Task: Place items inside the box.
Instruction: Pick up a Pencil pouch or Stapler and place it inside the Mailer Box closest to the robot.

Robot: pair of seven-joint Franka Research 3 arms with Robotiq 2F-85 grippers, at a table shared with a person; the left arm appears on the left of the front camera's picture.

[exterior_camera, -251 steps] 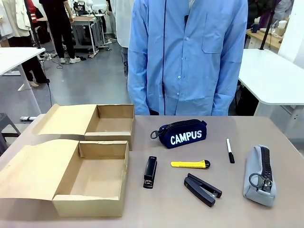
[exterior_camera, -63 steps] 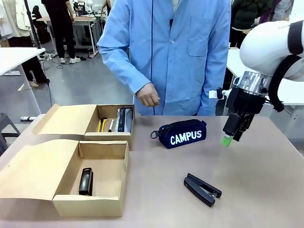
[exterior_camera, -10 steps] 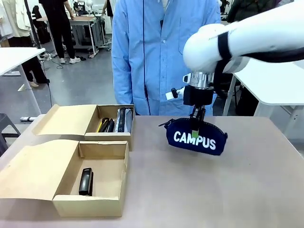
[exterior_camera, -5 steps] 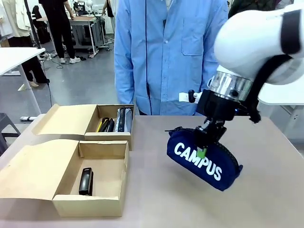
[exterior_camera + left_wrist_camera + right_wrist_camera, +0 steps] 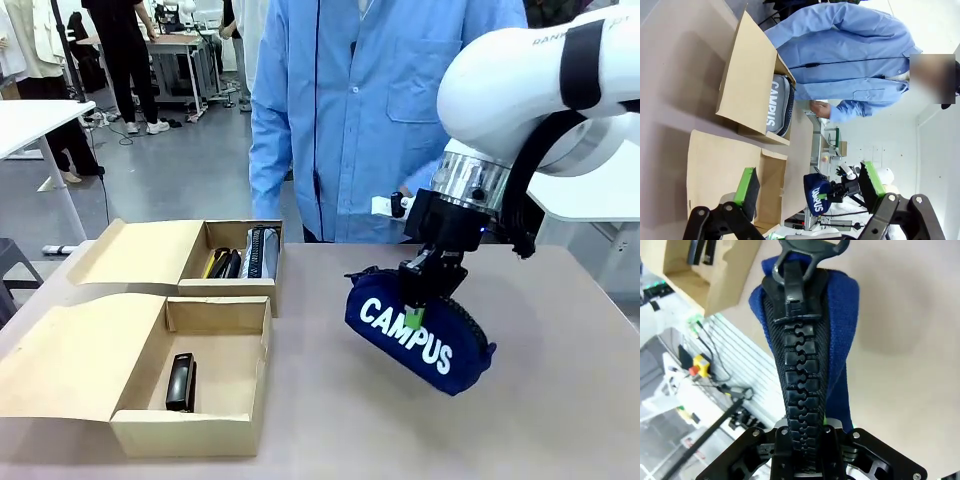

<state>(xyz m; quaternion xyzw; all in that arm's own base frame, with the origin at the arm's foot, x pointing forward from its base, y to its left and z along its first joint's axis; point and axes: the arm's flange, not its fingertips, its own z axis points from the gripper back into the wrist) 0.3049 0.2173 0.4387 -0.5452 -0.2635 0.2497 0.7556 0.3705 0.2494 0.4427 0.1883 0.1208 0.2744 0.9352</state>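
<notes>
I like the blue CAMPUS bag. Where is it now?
In the front view, the navy CAMPUS pouch hangs tilted from the right gripper, right of the two cardboard boxes and in front of the person.

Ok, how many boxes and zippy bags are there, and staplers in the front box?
Boxes: 2 (near box, far box)
Zip bags: 2 (navy pouch, grey case)
Staplers in the near box: 1 (black stapler)
Total: 5
</notes>
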